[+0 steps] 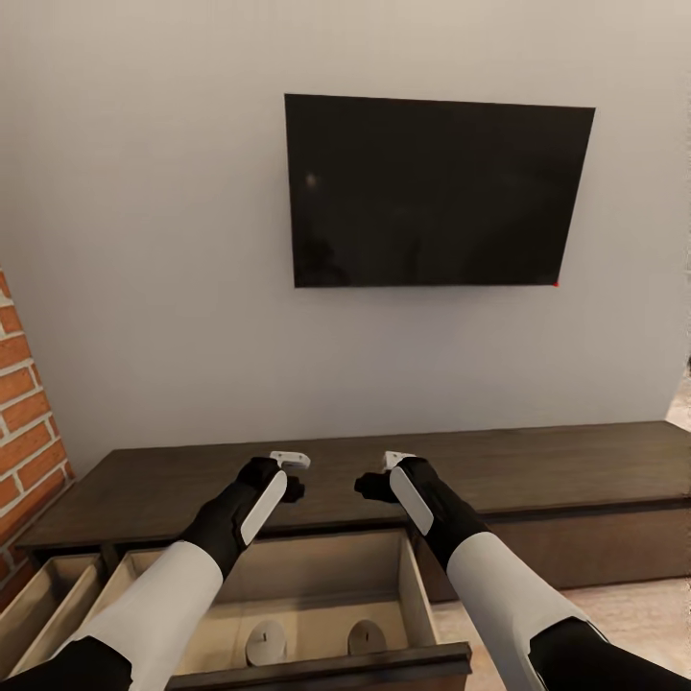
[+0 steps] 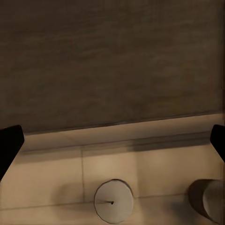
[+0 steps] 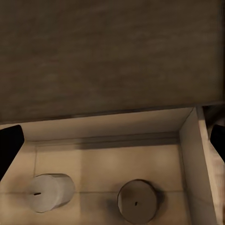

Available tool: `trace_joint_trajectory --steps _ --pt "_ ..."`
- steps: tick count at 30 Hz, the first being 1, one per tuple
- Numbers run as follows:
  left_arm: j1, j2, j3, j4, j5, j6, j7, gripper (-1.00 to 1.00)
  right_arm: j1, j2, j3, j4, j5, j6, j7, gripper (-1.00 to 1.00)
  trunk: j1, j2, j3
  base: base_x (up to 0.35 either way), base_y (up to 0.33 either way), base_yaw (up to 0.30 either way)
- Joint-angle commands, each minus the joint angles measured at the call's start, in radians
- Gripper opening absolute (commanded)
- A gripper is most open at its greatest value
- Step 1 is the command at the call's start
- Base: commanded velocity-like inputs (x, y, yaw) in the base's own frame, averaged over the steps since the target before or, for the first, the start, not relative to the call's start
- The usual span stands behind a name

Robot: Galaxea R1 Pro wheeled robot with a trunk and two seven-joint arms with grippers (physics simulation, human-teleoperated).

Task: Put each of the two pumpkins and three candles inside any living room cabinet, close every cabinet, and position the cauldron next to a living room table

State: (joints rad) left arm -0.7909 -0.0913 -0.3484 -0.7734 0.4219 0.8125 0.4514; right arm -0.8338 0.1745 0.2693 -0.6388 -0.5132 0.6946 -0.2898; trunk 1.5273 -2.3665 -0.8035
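Inside, candles (image 1: 266,641), unlabelled.

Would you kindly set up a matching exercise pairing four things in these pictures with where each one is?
Things:
1. TV
2. two candles
3. brick fireplace
4. left gripper

Places:
A. inside the open drawer
B. at the head view's left edge
C. mounted on the wall
D. above the cabinet top

Pairs: 1-C, 2-A, 3-B, 4-D
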Motion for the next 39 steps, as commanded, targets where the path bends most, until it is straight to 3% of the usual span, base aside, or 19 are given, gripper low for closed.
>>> trace_joint_trajectory --steps 1,10,39 --pt "-0.001 0.000 -0.003 -0.002 0.011 0.002 0.010 1.00 -0.001 0.000 0.002 -0.001 -0.010 0.002 -0.009 1.00 0.000 0.000 0.000 0.000 0.000 -0.086" --pt "0.000 0.000 -0.004 -0.007 0.009 0.002 0.011 1.00 -0.001 0.000 0.002 -0.001 -0.010 0.002 -0.009 1.00 0.000 0.000 0.014 -0.090 0.000 -0.070" --pt "0.002 -0.001 -0.018 -0.018 0.008 0.002 0.016 1.00 -0.001 0.000 0.002 -0.002 -0.010 0.002 -0.009 1.00 0.000 0.000 0.027 -0.338 0.000 -0.021"
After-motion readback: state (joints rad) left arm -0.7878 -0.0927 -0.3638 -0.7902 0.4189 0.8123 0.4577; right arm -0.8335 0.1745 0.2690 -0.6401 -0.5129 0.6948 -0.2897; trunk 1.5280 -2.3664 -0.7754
